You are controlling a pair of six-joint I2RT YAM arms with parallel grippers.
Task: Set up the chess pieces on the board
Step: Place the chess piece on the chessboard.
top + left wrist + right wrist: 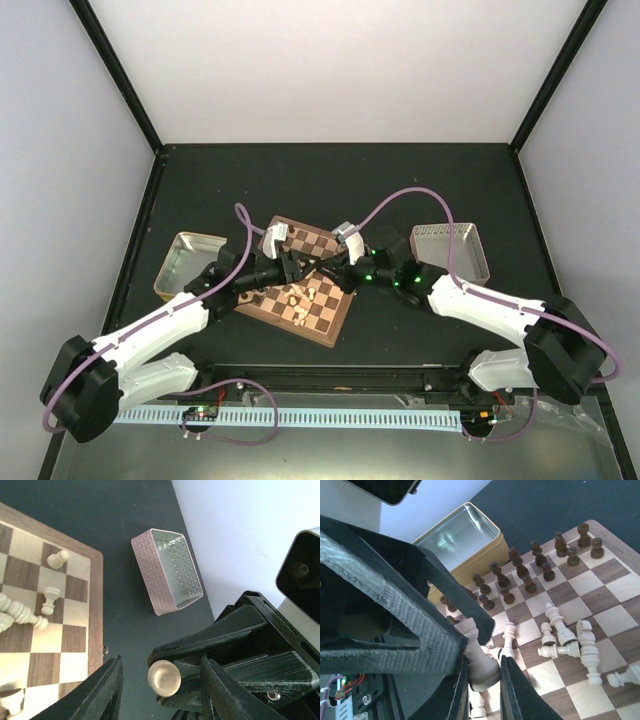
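Note:
The board (325,322) lies mid-table with both arms meeting above it. My right gripper (484,672) is shut on the base of a cream chess piece (481,655) with a flat, rook-like top. In the left wrist view that piece (164,677) shows its round underside, sticking out of the right gripper's dark fingers (220,635). My left gripper (161,658) is open and straddles it, with a gap on each side. One left finger (395,625) reaches over the piece's top. Several cream pieces (565,635) lie toppled on the board (615,585).
Dark brown chessmen (520,575) stand in rows at one side of the board. A gold tin tray (185,262) sits left of the board and a pinkish-grey tray (450,248) to its right. A few cream pieces (50,597) stand near the board's edge (96,630).

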